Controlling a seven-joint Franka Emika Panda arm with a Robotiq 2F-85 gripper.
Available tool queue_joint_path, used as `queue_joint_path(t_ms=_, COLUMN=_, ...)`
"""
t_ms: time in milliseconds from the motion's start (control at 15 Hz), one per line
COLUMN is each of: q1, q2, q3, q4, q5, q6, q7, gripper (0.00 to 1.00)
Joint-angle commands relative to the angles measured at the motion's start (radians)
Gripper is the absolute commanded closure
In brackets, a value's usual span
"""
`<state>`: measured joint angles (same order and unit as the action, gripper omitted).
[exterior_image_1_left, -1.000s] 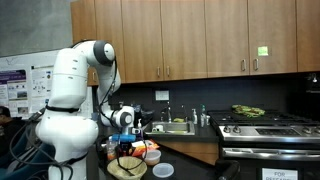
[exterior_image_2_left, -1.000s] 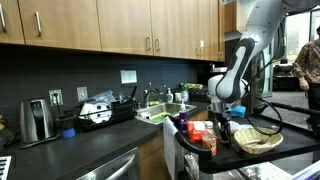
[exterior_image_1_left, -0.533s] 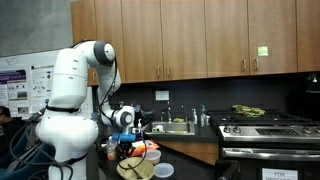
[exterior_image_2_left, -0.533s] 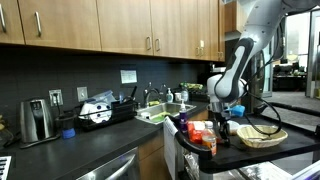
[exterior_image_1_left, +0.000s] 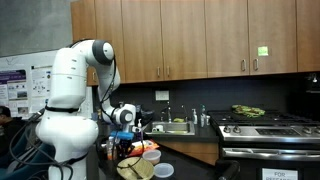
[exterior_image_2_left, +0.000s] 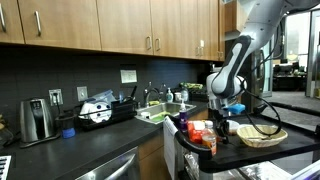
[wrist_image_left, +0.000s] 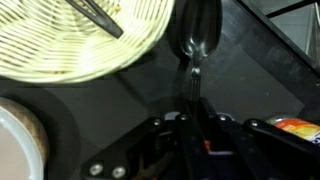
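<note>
You can read no writing here: the wall poster (exterior_image_1_left: 14, 82) and the oven-front sign (exterior_image_1_left: 272, 174) are too small.

Wrist view: spoon (wrist_image_left: 196, 45) is hanging just right of basket (wrist_image_left: 80, 40), which is sitting on the counter (wrist_image_left: 110, 110) beside a bowl (wrist_image_left: 15, 140).

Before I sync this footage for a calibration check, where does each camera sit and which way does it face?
Exterior view: near the robot's base, facing brown wooden cabinets and a steel stove; shows the white arm and pincer.
Exterior view: along the black countertop past a silver toaster; shows the arm and pincer.
Wrist view: looks down at the countertop; shows the pincer gripping a black spoon.
All three share the round woven wicker basket.
</note>
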<state>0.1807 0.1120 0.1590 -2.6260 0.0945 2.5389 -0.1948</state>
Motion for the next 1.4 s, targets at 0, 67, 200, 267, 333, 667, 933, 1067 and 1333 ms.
queue_joint_path(t_ms=0, q1=-0.010, q2=-0.064, q3=0.008, q4=-0.013, q5=0.012, q6=-0.050, q7=0.065, gripper=0.96)
queue_joint_path(t_ms=67, q1=-0.011, q2=-0.072, q3=0.005, q4=-0.015, q5=0.007, q6=-0.055, q7=0.085, gripper=0.96)
queue_joint_path(t_ms=200, q1=-0.014, q2=-0.104, q3=0.000, q4=-0.027, q5=0.009, q6=-0.066, q7=0.120, gripper=0.96)
queue_joint_path(t_ms=267, q1=-0.016, q2=-0.119, q3=-0.004, q4=-0.030, q5=0.005, q6=-0.072, q7=0.145, gripper=0.96)
queue_joint_path(t_ms=333, q1=-0.019, q2=-0.133, q3=-0.008, q4=-0.033, q5=0.003, q6=-0.079, q7=0.171, gripper=0.96)
queue_joint_path(t_ms=667, q1=-0.037, q2=-0.204, q3=-0.020, q4=-0.044, q5=0.029, q6=-0.119, q7=0.232, gripper=0.96)
queue_joint_path(t_ms=933, q1=-0.045, q2=-0.256, q3=-0.032, q4=-0.056, q5=0.087, q6=-0.128, q7=0.261, gripper=0.96)
queue_joint_path(t_ms=1067, q1=-0.053, q2=-0.281, q3=-0.038, q4=-0.070, q5=0.104, q6=-0.121, q7=0.314, gripper=0.96)
queue_joint_path(t_ms=1333, q1=-0.076, q2=-0.319, q3=-0.042, q4=-0.098, q5=0.103, q6=-0.123, q7=0.449, gripper=0.96)
